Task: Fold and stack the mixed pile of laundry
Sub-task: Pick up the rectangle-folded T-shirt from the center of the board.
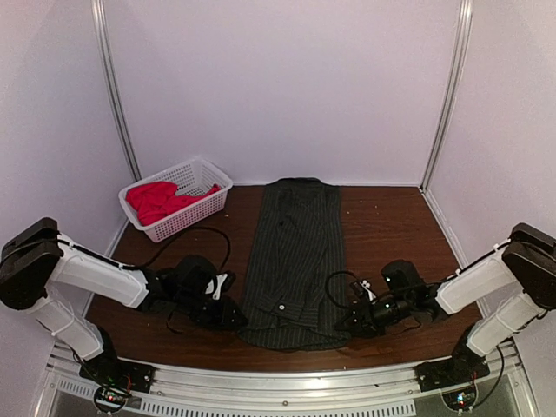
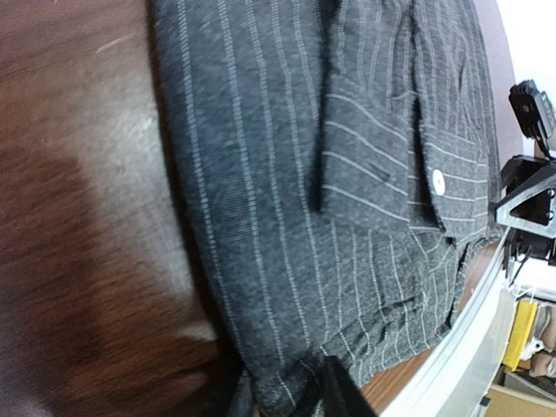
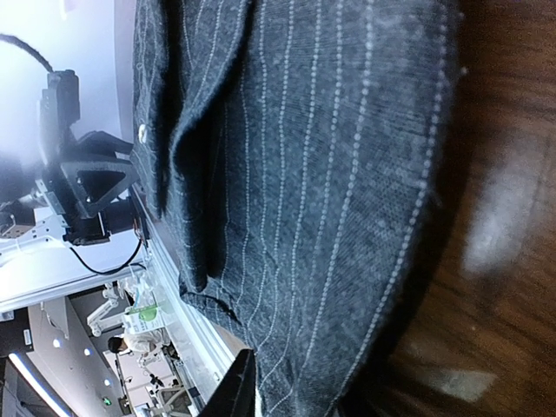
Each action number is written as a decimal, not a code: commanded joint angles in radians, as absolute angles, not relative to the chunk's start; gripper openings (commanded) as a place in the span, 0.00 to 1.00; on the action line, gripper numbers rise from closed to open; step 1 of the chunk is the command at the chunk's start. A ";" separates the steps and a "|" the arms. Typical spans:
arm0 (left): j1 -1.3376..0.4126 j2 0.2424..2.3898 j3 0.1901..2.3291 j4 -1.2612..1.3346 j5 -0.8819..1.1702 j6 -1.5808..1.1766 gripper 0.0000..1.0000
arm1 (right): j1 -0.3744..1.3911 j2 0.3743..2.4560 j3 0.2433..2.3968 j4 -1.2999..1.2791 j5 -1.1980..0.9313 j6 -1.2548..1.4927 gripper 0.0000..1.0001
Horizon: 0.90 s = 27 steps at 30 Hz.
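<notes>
Left jaws: nearly closed, pinching near hem corner of pinstriped shirt [image 1: 293, 261], cloth bunched between fingers [image 2: 340, 395]. Right jaws: narrow pinch on opposite hem corner.

Likely reason: matched corner grips let hem lift evenly for fold away from jaws, toward collar.

Shirt spans gap between both jaws, runs away from them on counter [image 1: 382, 226] as flat narrow strip, sides tucked in; charcoal, thin pale stripes.

Red T-shirt [image 1: 155, 201] crumpled in basket [image 1: 193, 219], well beyond left jaws.
</notes>
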State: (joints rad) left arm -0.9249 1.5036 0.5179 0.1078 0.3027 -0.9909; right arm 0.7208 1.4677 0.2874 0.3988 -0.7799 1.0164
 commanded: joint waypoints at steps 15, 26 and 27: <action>-0.972 1.229 0.426 -0.040 0.317 -0.965 0.00 | 0.863 1.101 0.178 0.230 -0.607 1.117 0.00; -0.969 1.277 0.574 -0.080 0.301 -0.910 0.00 | 0.858 1.155 0.305 0.192 -0.584 1.038 0.00; -0.966 1.288 0.596 -0.091 0.304 -0.902 0.00 | 0.853 1.160 0.322 0.180 -0.585 1.028 0.00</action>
